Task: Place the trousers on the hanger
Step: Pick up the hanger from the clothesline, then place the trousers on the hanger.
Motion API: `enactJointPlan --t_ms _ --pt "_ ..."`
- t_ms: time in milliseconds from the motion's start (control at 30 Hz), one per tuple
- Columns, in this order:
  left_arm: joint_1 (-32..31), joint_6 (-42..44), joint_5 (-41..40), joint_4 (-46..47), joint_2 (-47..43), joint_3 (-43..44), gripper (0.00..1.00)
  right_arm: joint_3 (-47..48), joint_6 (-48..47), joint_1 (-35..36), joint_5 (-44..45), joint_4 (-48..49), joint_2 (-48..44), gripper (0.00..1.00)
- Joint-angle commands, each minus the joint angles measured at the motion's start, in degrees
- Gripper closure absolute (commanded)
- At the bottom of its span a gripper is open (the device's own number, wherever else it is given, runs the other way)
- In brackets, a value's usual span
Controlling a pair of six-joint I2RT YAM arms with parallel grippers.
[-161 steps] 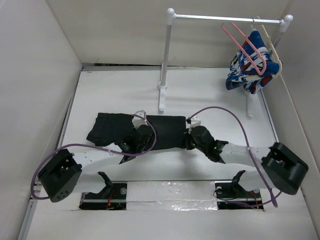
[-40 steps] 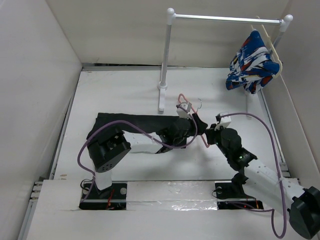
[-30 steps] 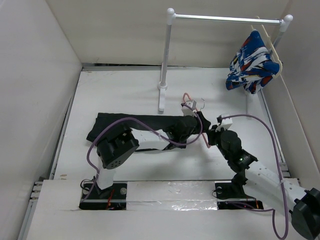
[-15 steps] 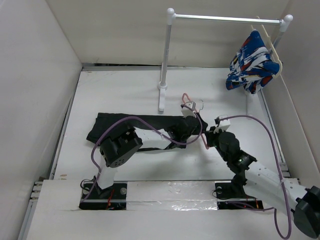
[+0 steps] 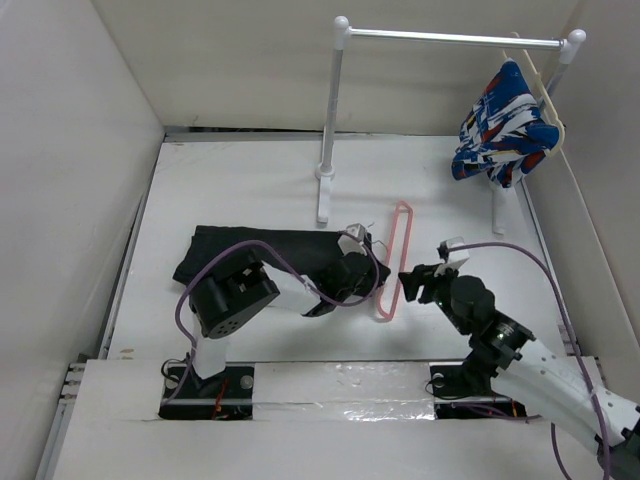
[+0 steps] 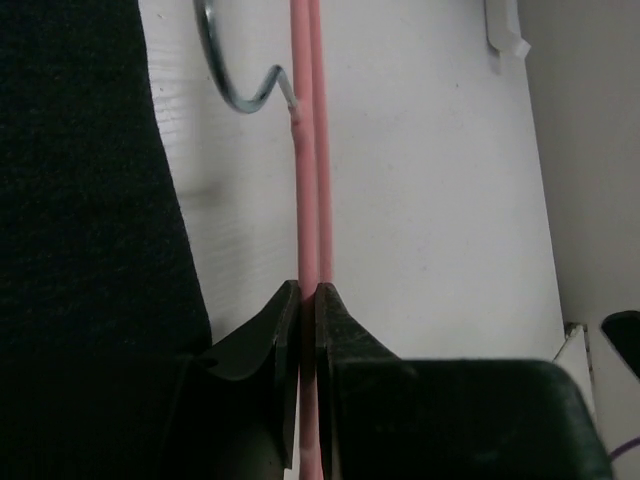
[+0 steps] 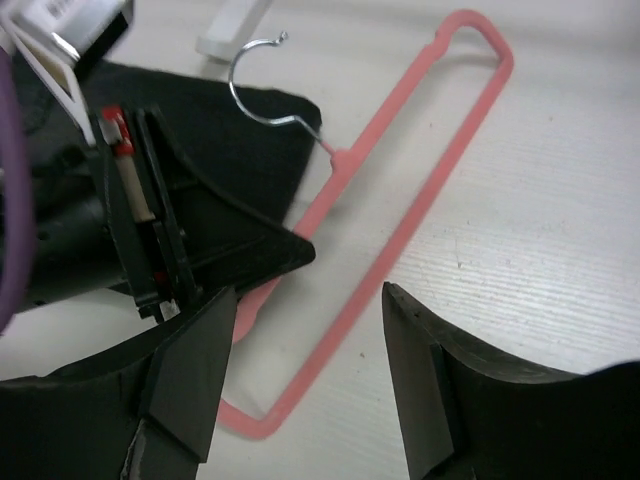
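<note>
Cannot follow the trousers (image 5: pixel 300 245) whole: black, lying bunched on the bench (image 5: pixel 240 180) left of centre, with the left arm (image 5: pixel 290 290) stretched across them and covering their near edge. Cannot count legs or pick out a waistband. From the left wrist, shows them as a dark mass cut off by the left and top edges.

Finds the left jaws pressed together on the hanger (image 6: pixel 322 120), pinching one of its two pink bars at the trousers' right end. Reads those bars almost as one line from that wrist (turned edge-on to the camera), and still shows pink below the pinch between the jaws. From above, cannot see the pinch at all, hidden under the wrist. Shows the hanger there as a narrow pink loop running away from the arms, just right of the trousers. Cannot tell whether its near end rests on the bench. Places the metal hook (image 6: pixel 243 104) beside the trousers' edge; cannot tell if touching.

Finds the right jaws spread wide, holding nothing, just right of the hanger's near end. Cuts off the right arm (image 5: pixel 560 375) at the lower right corner.

Has, on the white rail (image 5: pixel 450 38) at the far right, a cream hanger (image 5: pixel 549 100) carrying a blue, white and red garment (image 5: pixel 500 135).
</note>
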Motion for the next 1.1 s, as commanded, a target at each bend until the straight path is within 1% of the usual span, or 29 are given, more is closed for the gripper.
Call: enactJointPlan --t_ms 0,33,67,100,133,167,233,267,333,367,433,467,500,533,567,600,633,700,733,800,833,900,933,1067 --pt "-0.68 -0.99 0.87 7.35 -4.91 -3.36 1.00 3.33 0.42 0.33 -1.94 -3.81 -3.81 0.32" --pt "-0.69 -1.17 0.51 7.88 -5.26 -4.25 1.00 3.59 0.16 0.33 -2.64 -3.21 -4.08 0.33" --pt "-1.99 -1.86 -0.45 9.28 -6.22 -6.26 1.00 4.11 0.16 0.33 -3.78 -2.76 -3.64 0.47" --pt "-2.00 -2.31 -0.89 10.07 -6.75 -7.41 1.00 4.12 0.16 0.33 -3.97 -2.32 -2.86 0.47" --pt "-2.79 -2.31 -1.33 11.21 -6.76 -8.55 1.00 4.55 0.16 0.33 -4.32 -1.89 -0.50 0.72" --pt "-3.66 -3.79 -2.03 13.31 -8.41 -9.78 1.00 4.65 0.07 0.33 -5.10 0.21 0.92 0.84" --pt "-3.67 -4.50 -5.37 15.08 -9.39 -12.86 1.00 4.73 -0.54 0.33 -6.42 3.90 4.34 1.00" --pt "-4.20 -4.94 -5.99 16.66 -9.65 -13.57 1.00 4.91 -0.63 -0.19 -7.82 6.36 8.36 1.00" --pt "-4.20 -5.65 -7.22 18.51 -9.83 -15.15 1.00 5.17 -0.02 -0.20 -8.62 9.35 12.69 1.00" --pt "-4.20 -5.65 -7.75 19.48 -9.92 -15.59 1.00 5.43 0.07 -1.50 -10.10 12.33 17.23 1.00" --pt "-4.20 -6.70 -9.94 19.57 -9.92 -16.64 1.00 5.96 0.42 -3.09 -12.48 15.33 21.82 1.00" --pt "-4.20 -7.14 -10.38 20.10 -9.66 -17.08 1.00 6.49 0.33 -4.84 -15.19 17.17 24.02 1.00" --pt "-4.20 -7.49 -11.61 20.45 -9.66 -18.13 1.00 7.54 0.59 -5.55 -16.26 17.89 28.31 1.00" --pt "-4.20 -8.37 -12.40 20.71 -9.57 -18.58 1.00 7.72 1.12 -6.08 -17.06 19.20 30.44 1.00" --pt "-4.20 -8.72 -13.11 21.32 -9.39 -19.02 1.00 7.90 1.30 -6.70 -18.89 22.95 32.55 1.00" --pt "-4.20 -8.99 -13.98 21.94 -9.39 -20.07 1.00 8.59 1.39 -7.83 -20.04 24.30 36.49 1.00" --pt "-4.20 -9.08 -14.17 22.56 -9.31 -20.42 1.00 9.30 1.82 -7.84 -21.88 25.27 38.35 0.95" --pt "-3.68 -9.34 -14.34 23.26 -8.95 -20.78 1.00 10.53 2.00 -8.45 -23.04 27.64 41.78 0.88" --pt "-3.67 -9.34 -14.26 23.18 -8.87 -20.69 1.00 11.58 1.92 -8.46 -23.74 28.52 44.50 0.81" --pt "-3.06 -9.25 -13.56 23.35 -8.08 -20.25 1.00 12.90 2.00 -8.46 -24.27 30.28 47.15 0.74" --pt "-2.54 -9.25 -13.29 23.79 -7.55 -20.25 1.00 14.21 2.00 -8.98 -24.27 30.72 49.77 0.68" --pt "-2.53 -9.34 -12.59 24.49 -7.02 -20.17 1.00 15.10 2.27 -9.51 -24.10 31.34 52.25 0.65" --pt "-2.53 -9.17 -12.15 24.84 -6.67 -20.08 1.00 15.28 2.79 -9.51 -24.18 31.95 53.39 0.61" --pt "-2.00 -8.90 -12.06 25.02 -6.49 -20.16 1.00 15.63 3.23 -10.13 -23.31 34.59 58.40 0.59"
